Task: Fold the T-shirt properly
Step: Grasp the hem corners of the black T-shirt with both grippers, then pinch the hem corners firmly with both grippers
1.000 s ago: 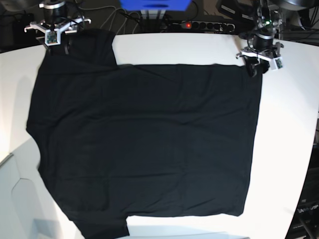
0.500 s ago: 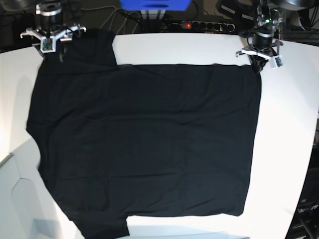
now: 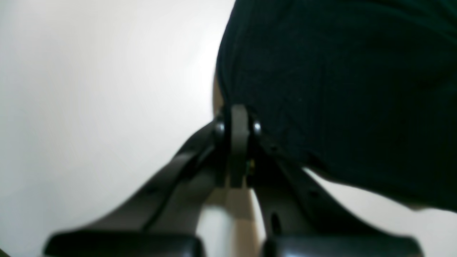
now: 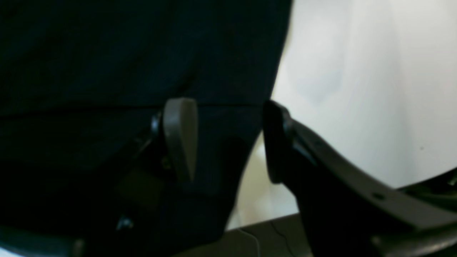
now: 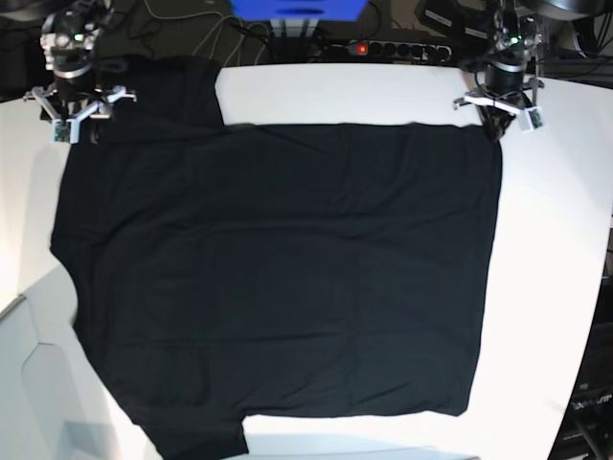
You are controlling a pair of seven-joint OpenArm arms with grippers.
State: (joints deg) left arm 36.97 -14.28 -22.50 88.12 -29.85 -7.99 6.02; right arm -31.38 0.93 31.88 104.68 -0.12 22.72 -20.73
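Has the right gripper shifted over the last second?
Yes. In the base view the right gripper has slid toward the view's left, away from the blue box at the table's far edge, and now sits over the T-shirt's corner.

From my remote station the base view is evenly and brightly lit from above; the white table (image 5: 556,240) nearly overexposes, its edges bowed by wide-angle distortion. The T-shirt (image 5: 278,278) reads as flat black, its folds barely visible. Both wrist views are soft and out of focus: I see blurred fingers (image 3: 238,142), underexposed cloth and a pale glare across the tabletop.
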